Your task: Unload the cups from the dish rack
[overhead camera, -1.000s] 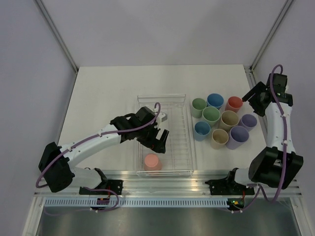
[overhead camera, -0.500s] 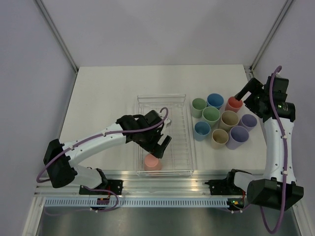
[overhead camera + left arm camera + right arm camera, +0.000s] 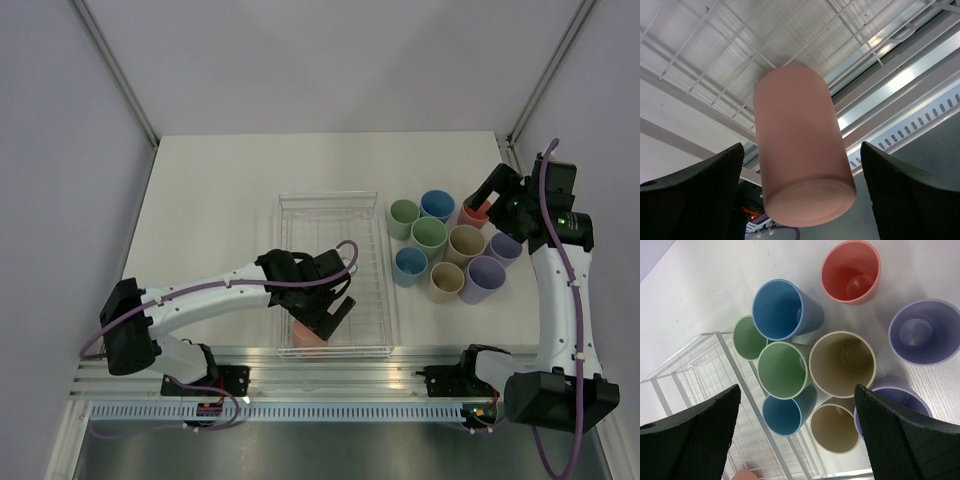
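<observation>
White tabletop [image 3: 210,200] with grey walls behind fills my top view. At its centre lies the wire rack [image 3: 330,196].

1. Rack contents: I see one pink cup [image 3: 800,150] near the front end of the rack, closed base towards the left wrist camera, resting on the grid floor.
2. Left gripper [image 3: 327,312]: positioned directly over the pink cup. Its fingers [image 3: 695,190] are spread wide, one on each side of the cup, with a gap visible on both sides.
3. Unloaded cups [image 3: 466,243]: I count nine standing mouth-up on the table just right of the rack, packed close together.
4. Right gripper [image 3: 487,200]: hangs above the far right of that group, over the salmon cup [image 3: 850,271]. Its fingers are spread apart and hold nothing.
</observation>
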{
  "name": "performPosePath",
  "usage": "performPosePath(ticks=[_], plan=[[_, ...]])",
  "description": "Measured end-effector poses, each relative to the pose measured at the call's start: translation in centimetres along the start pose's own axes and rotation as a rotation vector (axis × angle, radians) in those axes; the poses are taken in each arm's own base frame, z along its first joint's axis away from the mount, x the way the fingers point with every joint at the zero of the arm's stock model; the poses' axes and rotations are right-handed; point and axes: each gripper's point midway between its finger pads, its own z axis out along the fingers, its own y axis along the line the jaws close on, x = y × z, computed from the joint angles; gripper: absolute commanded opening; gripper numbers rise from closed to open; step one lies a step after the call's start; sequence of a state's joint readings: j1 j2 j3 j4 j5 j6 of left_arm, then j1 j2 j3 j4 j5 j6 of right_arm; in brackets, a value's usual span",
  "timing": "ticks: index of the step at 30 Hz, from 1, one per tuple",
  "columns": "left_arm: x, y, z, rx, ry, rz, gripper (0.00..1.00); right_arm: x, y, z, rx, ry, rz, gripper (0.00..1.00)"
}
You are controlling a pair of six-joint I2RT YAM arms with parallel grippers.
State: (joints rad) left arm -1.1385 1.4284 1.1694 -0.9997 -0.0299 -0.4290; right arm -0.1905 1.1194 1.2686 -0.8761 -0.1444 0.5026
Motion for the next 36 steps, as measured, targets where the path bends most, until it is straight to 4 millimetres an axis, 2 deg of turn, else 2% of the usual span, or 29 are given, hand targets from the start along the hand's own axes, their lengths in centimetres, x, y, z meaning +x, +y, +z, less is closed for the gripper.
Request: performPosePath(ticks=[4,7,8,10,11,13,14,15,16,21,24,27,29,32,36], plan=[[0.4,0.4,0.8,-0.049,0.012,-0.005,0.97,0.6,-0.1,0.3,-0.002,0.019,-0.003,0.98],[0.8,0.7,1.3,-0.075,0.028,-0.010,0.84,0.9,-0.1,0.4,-0.005,0.027,-0.004,0.98],[1.0,0.7,1.5,-0.082,0.032,-0.011,0.75,0.9,0.0,0.4,-0.007,0.027,-0.005,0.97],[1.1,0.8,1.6,-0.089,0.036,-0.017,0.62,0.8,0.1,0.4,-0.012,0.024,-0.006,0.96],[1.2,0.8,1.5,-0.090,0.035,-0.018,0.48,0.8,0.1,0.4,-0.013,0.024,-0.007,0.96],[1.2,0.8,1.5,-0.097,0.033,-0.026,0.31,0.8,0.1,0.4,-0.015,0.023,-0.007,0.96],[1.2,0.8,1.5,-0.100,0.033,-0.025,0.13,0.8,0.1,0.5,-0.015,0.022,-0.007,0.96],[1.2,0.9,1.5,-0.103,0.032,-0.026,0.05,0.9,0.1,0.6,-0.015,0.023,-0.007,0.96],[1.1,0.9,1.5,-0.107,0.030,-0.028,0.02,0.9,0.1,0.6,-0.014,0.025,-0.007,0.95],[0.3,1.9,1.0,-0.168,-0.006,-0.040,0.02,0.8,0.1,0.6,-0.018,0.020,-0.008,0.95],[-1.6,2.4,-0.2,-0.216,-0.077,-0.058,0.02,0.7,0.4,0.5,-0.034,0.013,-0.011,0.95],[-5.0,2.8,-2.1,-0.254,-0.203,-0.097,0.02,0.8,1.3,0.1,-0.091,0.003,-0.021,0.95],[-7.0,3.1,-3.1,-0.242,-0.290,-0.140,0.02,0.9,2.5,-0.5,-0.151,-0.002,-0.038,0.96],[-10.0,4.6,-5.3,-0.181,-0.438,-0.247,0.02,1.4,5.6,-1.8,-0.303,0.001,-0.106,0.96],[-13.4,7.8,-9.0,0.004,-0.684,-0.439,0.02,4.1,11.0,-3.6,-0.575,0.096,-0.212,0.96]])
